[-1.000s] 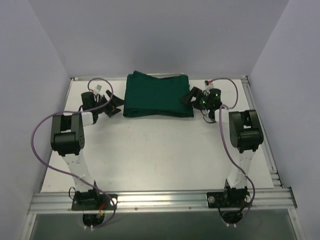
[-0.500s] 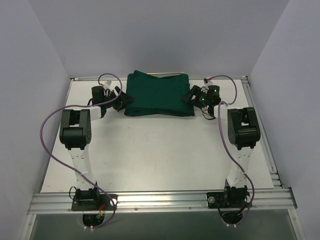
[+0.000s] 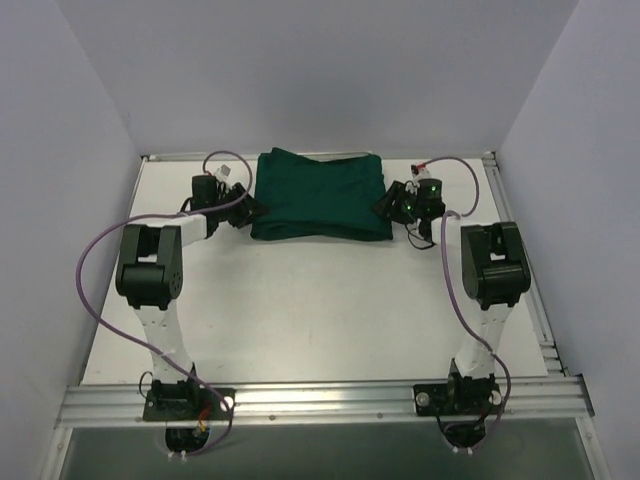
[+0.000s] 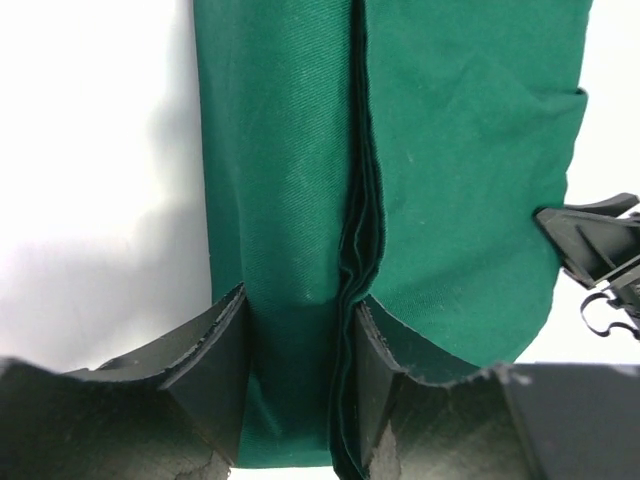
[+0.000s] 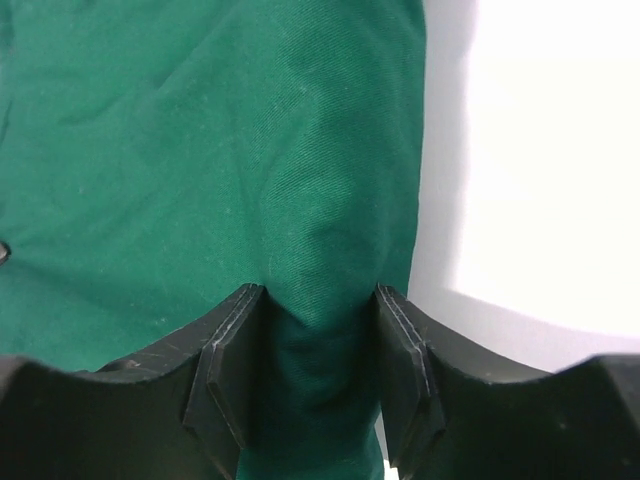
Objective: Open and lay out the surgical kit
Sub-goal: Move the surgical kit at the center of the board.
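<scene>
Now moved in, the left hand (image 4: 298, 300) and right hand (image 5: 320, 295) each pinch the green cloth wrap (image 3: 318, 192) at its edge; unfolding can begin

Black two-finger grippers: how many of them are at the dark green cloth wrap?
2. The left gripper straddles the folds at the left edge of the dark green cloth wrap; the right gripper pinches a raised fold at its right edge. None is hidden.

looking like a robotics lab cell, sitting boxed in by plain pale walls (image 3: 300, 70), showing a white table (image 3: 320, 300) edged with aluminium rail (image 3: 330, 400), carrying left arm (image 3: 150, 275) and right arm (image 3: 492, 265), trailing purple cables (image 3: 80, 275)
</scene>
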